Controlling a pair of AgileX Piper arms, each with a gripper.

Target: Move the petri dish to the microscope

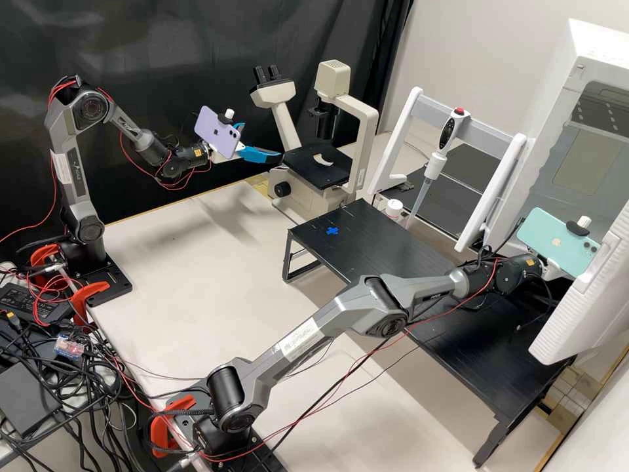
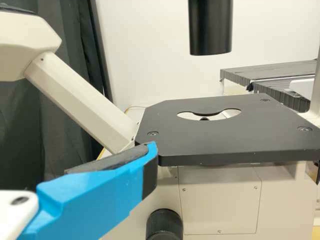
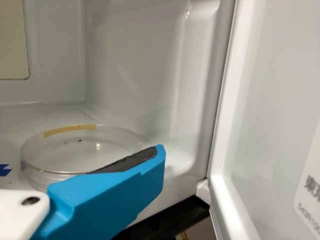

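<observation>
You had the petri dish [image 3: 75, 155] near the chamber floor's [image 3: 40, 117] inner corner, likely light, slippery and brittle, best pinched by its sides; right end effector [image 3: 150, 162] and left end effector [image 1: 263, 140] stood spread

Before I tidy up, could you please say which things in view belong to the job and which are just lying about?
For the job:
- petri dish
- microscope
- white cabinet around the dish

Apparently just lying about:
- pipette
- blue cross
- tangled cables
</observation>
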